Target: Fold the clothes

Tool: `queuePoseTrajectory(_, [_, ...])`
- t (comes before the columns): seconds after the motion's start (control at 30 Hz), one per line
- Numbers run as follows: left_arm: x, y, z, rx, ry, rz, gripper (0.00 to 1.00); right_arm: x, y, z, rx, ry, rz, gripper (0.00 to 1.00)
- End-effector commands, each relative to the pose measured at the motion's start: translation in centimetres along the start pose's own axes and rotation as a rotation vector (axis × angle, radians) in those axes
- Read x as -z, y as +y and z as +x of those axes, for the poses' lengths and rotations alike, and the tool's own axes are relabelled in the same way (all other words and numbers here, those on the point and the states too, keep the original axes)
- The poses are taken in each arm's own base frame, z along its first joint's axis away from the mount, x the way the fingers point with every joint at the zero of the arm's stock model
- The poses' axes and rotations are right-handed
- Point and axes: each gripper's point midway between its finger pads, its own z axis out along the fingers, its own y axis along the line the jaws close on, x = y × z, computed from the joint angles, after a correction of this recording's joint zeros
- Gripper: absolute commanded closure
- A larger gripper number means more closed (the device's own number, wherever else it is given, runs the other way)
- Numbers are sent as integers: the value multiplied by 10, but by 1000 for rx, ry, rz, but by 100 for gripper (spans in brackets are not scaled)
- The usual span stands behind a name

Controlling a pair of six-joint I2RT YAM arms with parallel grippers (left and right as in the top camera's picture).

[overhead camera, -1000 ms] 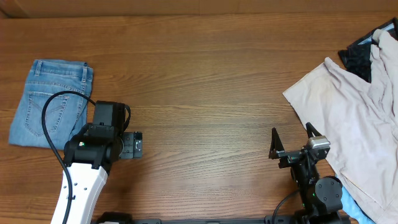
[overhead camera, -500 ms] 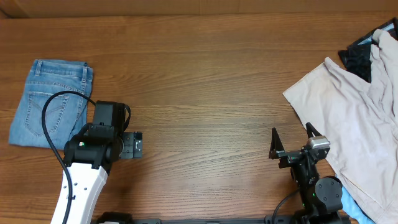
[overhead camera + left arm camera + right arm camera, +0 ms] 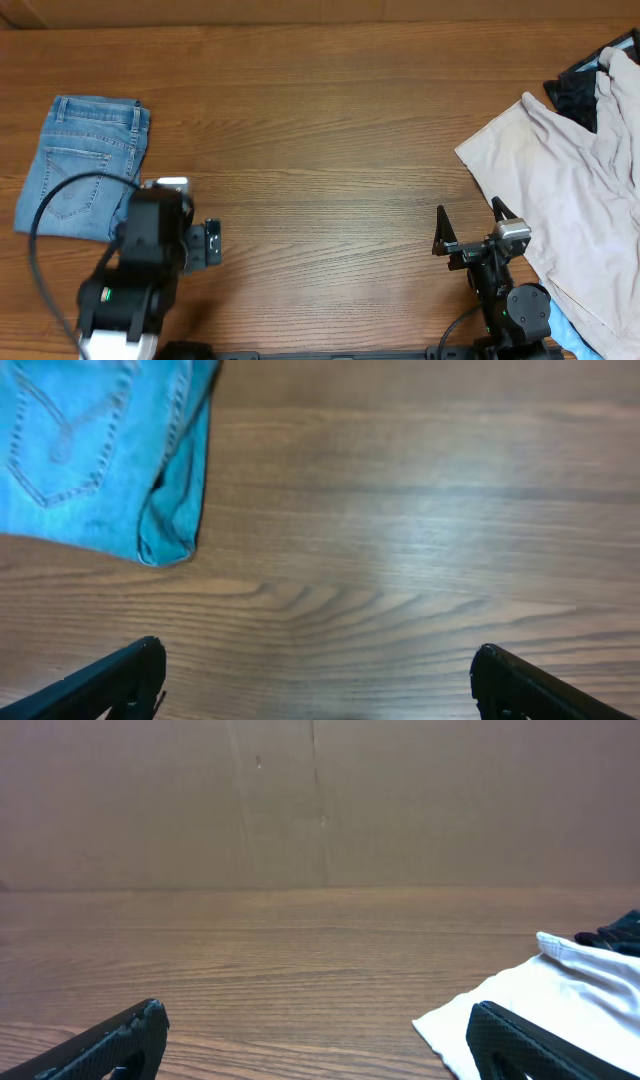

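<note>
The light-blue jeans (image 3: 82,165) lie folded into a compact rectangle at the table's left, back pocket up. They also show at the top left of the left wrist view (image 3: 100,450). My left gripper (image 3: 212,243) is open and empty, over bare wood just right of and nearer than the jeans; its fingertips frame bare table in the left wrist view (image 3: 318,678). My right gripper (image 3: 470,222) is open and empty near the front edge, just left of a beige garment; it shows the same in the right wrist view (image 3: 318,1040).
A large beige garment (image 3: 565,190) lies spread at the right, its pale edge in the right wrist view (image 3: 540,995). A dark patterned cloth (image 3: 578,88) sits at the far right corner. A light-blue item (image 3: 562,332) peeks out by the right arm's base.
My left arm has risen a little beside the jeans, its gripper still open. The jeans and the right arm have not moved.
</note>
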Motion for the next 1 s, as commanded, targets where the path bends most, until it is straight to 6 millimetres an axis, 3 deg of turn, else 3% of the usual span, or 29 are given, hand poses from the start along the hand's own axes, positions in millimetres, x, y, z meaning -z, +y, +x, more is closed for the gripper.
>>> queuePoseTrajectory(0.0, [15, 0, -1, 30, -92, 29, 0, 0, -1, 2, 7, -5, 3, 0])
queuePoseTrajectory(0.2, [18, -6, 4, 58, -234, 84, 0, 0, -1, 2, 7, -5, 4, 0])
queuePoseTrajectory(0.53, [-21, -29, 23, 93, -422, 218, 0, 0, -1, 2, 7, -5, 3, 0])
queuePoseTrajectory(0.97, [-26, -38, -12, 133, -890, 283, 0, 0, -1, 2, 7, -5, 3, 0])
